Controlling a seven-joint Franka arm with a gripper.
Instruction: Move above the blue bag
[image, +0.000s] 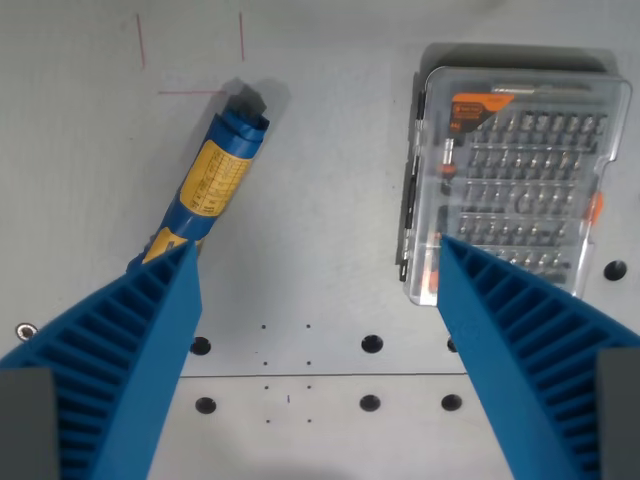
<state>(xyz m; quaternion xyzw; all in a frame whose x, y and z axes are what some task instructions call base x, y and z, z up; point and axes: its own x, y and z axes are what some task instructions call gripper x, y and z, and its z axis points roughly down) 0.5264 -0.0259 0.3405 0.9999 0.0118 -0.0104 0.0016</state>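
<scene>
Here, at the wrist view's left, the rolled blue plastic bag with a yellow label lay slanted on the pale grey perforated table, its lower end hidden behind the left ribbed blue finger. The gripper stood wide open and held nothing, its middle over bare table between the bag and the box. The approach seemed unfinished; the next move probably called for a shift toward the view's left and slightly upward in the picture until the bag sat centred between the fingers. Print on the label was too small to read. At the right lay a clear plastic screwdriver-bit case with an orange tag, its writing likewise unreadable.
</scene>
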